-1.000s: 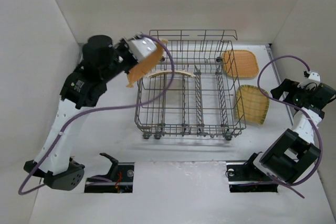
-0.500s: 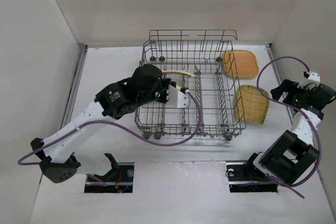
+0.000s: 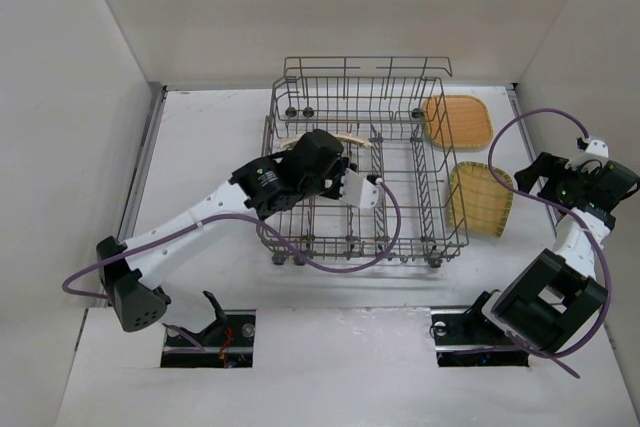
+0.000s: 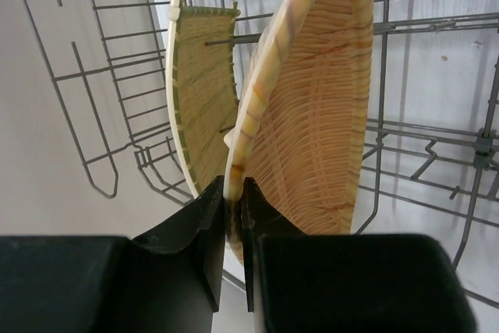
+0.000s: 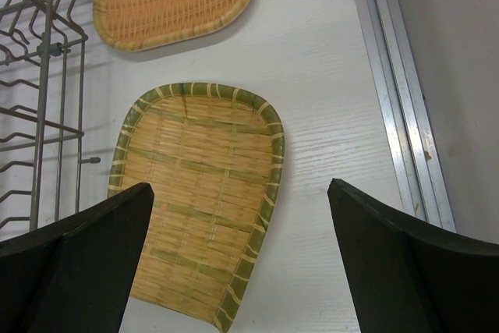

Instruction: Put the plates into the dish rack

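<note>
The grey wire dish rack stands mid-table. My left gripper reaches down into it; in the left wrist view that gripper is shut on the rim of an orange woven plate, held edge-up among the wires. A second plate stands upright just beyond it, a thin sliver from above. Two more plates lie flat right of the rack: an orange one and a green-banded one. My right gripper hangs open above the banded plate, touching nothing.
White enclosure walls stand left, right and behind. An aluminium rail runs along the table's right edge beside the plates. The rack's right side is close to both flat plates. Purple cables loop from both arms.
My left arm swung from the rack's back-left corner down into the rack, carrying the plate with it. The right arm and the two flat plates have not moved.
</note>
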Controlling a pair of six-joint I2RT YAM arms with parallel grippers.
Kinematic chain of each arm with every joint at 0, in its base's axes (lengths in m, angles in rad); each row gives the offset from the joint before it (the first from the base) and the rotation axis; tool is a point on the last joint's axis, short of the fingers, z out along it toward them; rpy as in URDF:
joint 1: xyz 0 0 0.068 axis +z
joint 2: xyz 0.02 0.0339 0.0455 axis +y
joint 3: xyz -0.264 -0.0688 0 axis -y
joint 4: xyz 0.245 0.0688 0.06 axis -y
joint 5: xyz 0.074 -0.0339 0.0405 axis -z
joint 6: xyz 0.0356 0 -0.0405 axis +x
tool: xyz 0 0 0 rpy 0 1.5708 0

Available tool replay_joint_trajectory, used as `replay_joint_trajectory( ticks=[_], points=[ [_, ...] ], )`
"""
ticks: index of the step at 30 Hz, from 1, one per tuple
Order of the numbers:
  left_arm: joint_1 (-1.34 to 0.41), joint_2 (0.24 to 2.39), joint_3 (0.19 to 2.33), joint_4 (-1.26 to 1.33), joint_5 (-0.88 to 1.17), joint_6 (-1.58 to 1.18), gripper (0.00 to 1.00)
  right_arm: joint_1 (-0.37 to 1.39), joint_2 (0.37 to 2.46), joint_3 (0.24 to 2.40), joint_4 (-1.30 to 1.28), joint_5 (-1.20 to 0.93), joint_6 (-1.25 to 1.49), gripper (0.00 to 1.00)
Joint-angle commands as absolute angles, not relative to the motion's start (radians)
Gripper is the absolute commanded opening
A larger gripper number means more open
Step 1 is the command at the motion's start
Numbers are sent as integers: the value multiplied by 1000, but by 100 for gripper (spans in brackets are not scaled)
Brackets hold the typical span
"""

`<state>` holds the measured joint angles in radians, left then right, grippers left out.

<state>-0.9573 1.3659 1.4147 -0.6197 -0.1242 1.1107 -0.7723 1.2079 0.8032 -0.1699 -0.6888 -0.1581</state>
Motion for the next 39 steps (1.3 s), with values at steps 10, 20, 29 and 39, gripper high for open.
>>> replay_joint_trajectory(
  ticks=[10, 20, 29, 39],
  points=[
    [-912, 1428, 1289, -425, -115, 1126, 8, -772, 1180, 805, -121, -710, -167, 100],
    [-855, 1486, 1243, -354, -83, 1123, 8, -777, 1177, 804, -120, -715, -161, 100],
    [-843, 1512, 1244, -344, -83, 1114, 8, -779, 1189, 811, -120, -715, -163, 100],
    [-777, 1474, 1281, -362, -126, 1098, 6, -774, 1195, 815, -120, -715, -169, 100]
  ],
)
